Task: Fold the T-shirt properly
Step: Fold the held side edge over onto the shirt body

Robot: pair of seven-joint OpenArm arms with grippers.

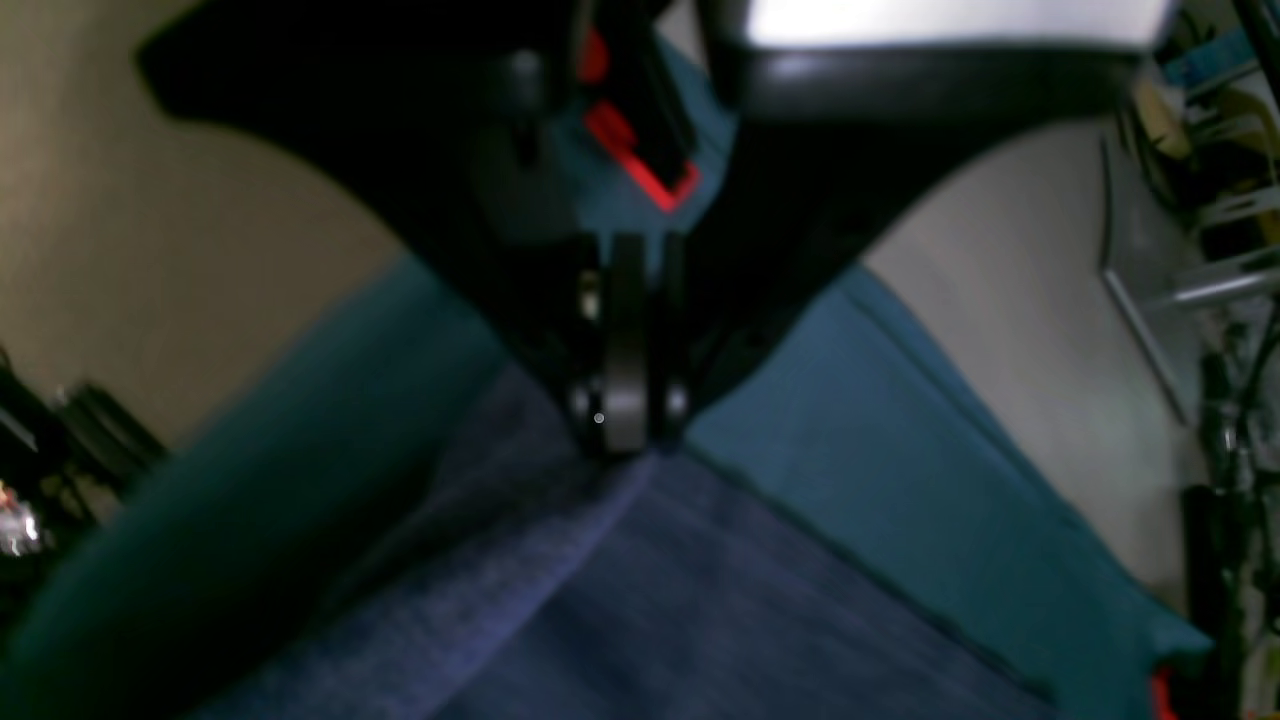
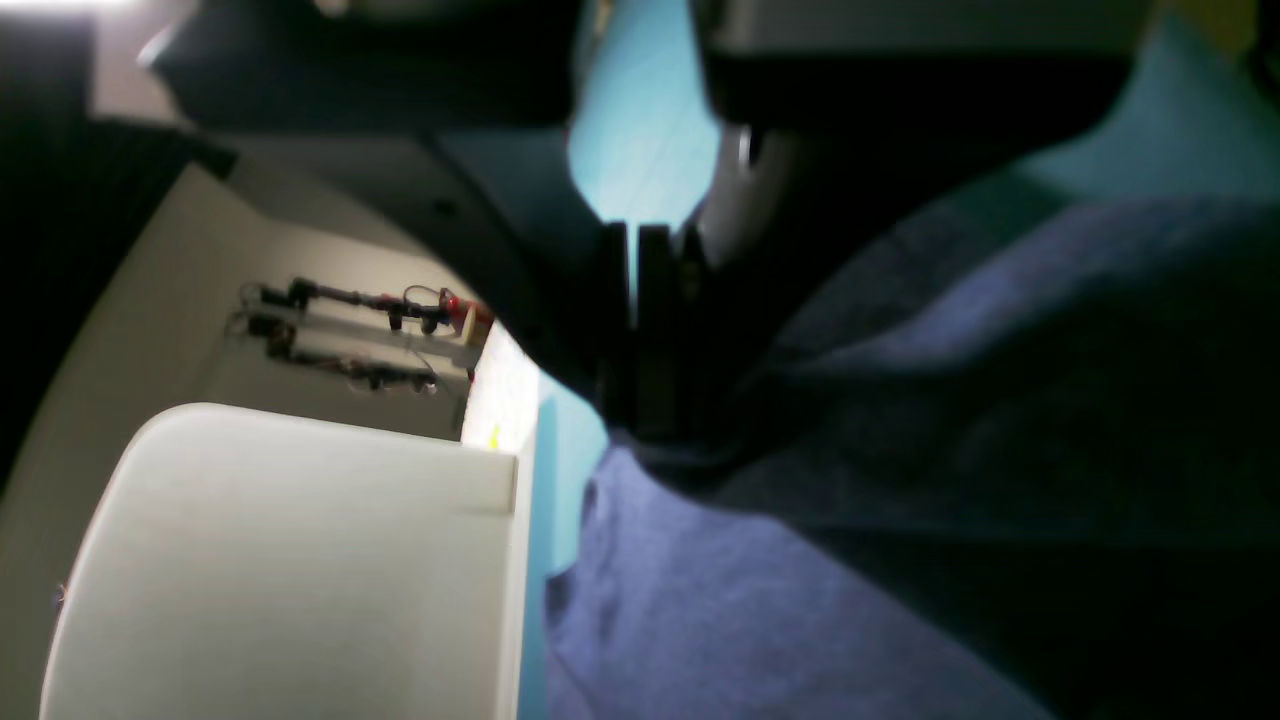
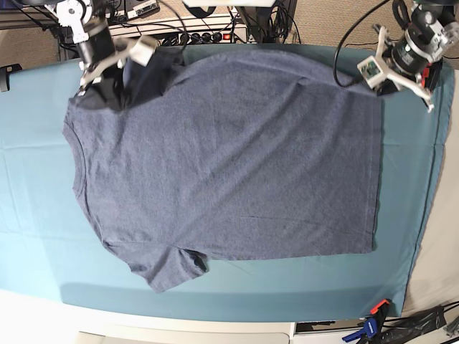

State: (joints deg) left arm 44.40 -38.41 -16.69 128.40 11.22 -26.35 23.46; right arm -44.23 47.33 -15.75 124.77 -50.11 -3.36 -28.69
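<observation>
The slate-blue T-shirt (image 3: 229,158) lies partly on the teal cloth, its far side lifted by both my grippers, neck to the left and hem to the right. No lettering shows. My left gripper (image 3: 380,92) is at the far right corner of the hem, shut on the fabric. In the left wrist view the fingertips (image 1: 625,435) pinch the T-shirt (image 1: 640,600) at its corner. My right gripper (image 3: 100,89) is at the far left, by the shoulder and far sleeve. In the right wrist view it (image 2: 635,420) is shut on bunched T-shirt fabric (image 2: 800,580). The near sleeve (image 3: 172,269) lies flat.
The teal tablecloth (image 3: 36,236) covers the table. Cables and a power strip (image 3: 208,32) run along the back edge. A red and blue clamp (image 3: 373,322) grips the front right corner. A white surface (image 2: 300,560) shows beside the table in the right wrist view.
</observation>
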